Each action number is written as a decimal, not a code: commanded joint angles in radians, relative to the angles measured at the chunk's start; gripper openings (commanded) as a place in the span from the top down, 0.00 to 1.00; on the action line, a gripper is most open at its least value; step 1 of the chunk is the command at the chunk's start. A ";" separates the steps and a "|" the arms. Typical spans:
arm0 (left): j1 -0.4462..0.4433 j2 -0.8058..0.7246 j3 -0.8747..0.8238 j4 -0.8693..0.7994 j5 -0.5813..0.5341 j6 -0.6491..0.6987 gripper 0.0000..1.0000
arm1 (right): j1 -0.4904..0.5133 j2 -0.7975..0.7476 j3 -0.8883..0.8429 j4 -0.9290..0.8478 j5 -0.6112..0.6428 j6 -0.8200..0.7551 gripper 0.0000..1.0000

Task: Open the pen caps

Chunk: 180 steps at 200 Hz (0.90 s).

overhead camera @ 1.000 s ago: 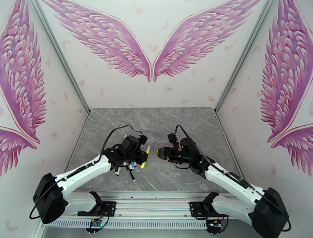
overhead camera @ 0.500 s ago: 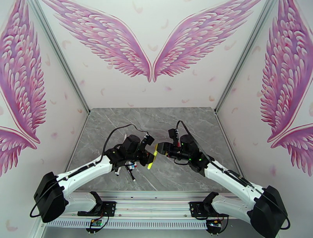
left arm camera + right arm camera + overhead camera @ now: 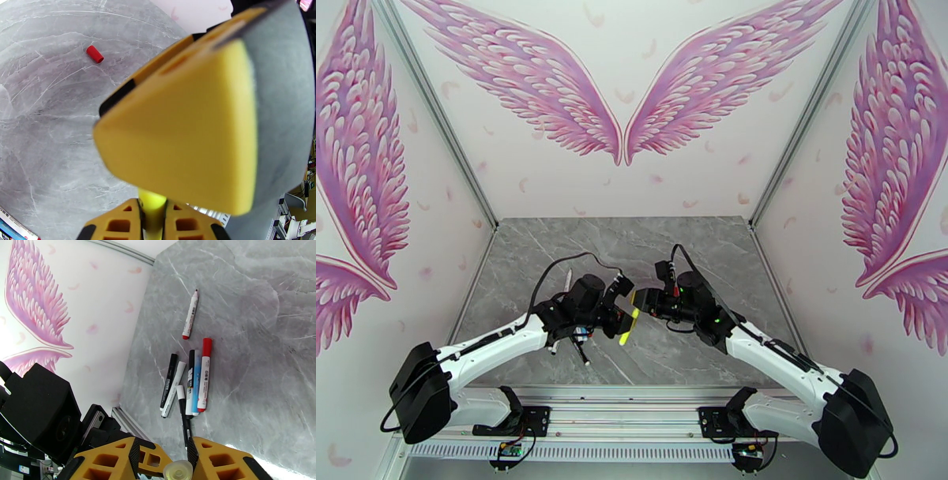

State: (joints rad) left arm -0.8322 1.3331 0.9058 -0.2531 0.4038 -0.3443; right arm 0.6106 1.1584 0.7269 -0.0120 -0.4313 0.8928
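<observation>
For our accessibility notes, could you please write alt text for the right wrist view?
The right gripper brackets the round pale end of the yellow highlighter at the bottom edge. Beyond it, on the grey marble table, several pens lie in a loose cluster, with one red-ended pen apart, farther off. The left arm's black housing sits lower left.

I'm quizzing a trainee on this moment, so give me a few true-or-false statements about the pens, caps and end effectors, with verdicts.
1. A red cap lies loose on the table. True.
2. The left end effector grips a yellow highlighter. True.
3. The right end effector hangs far off to the side, away from the highlighter. False: its fingers stand on either side of the highlighter's end.
4. All the pens on the table lie in one bunch. False: one pen lies apart from the bunch.
</observation>
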 commanded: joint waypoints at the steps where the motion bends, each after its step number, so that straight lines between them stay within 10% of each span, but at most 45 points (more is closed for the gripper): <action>1: -0.005 0.008 0.044 0.022 -0.001 0.005 0.89 | 0.001 0.007 0.022 -0.012 -0.029 -0.013 0.63; 180: -0.007 0.006 0.047 0.026 0.051 0.005 0.80 | 0.000 0.010 0.038 -0.053 -0.014 -0.045 0.85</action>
State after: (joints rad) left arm -0.8326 1.3334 0.9188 -0.2516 0.4103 -0.3443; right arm 0.6109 1.1728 0.7322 -0.0441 -0.4404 0.8627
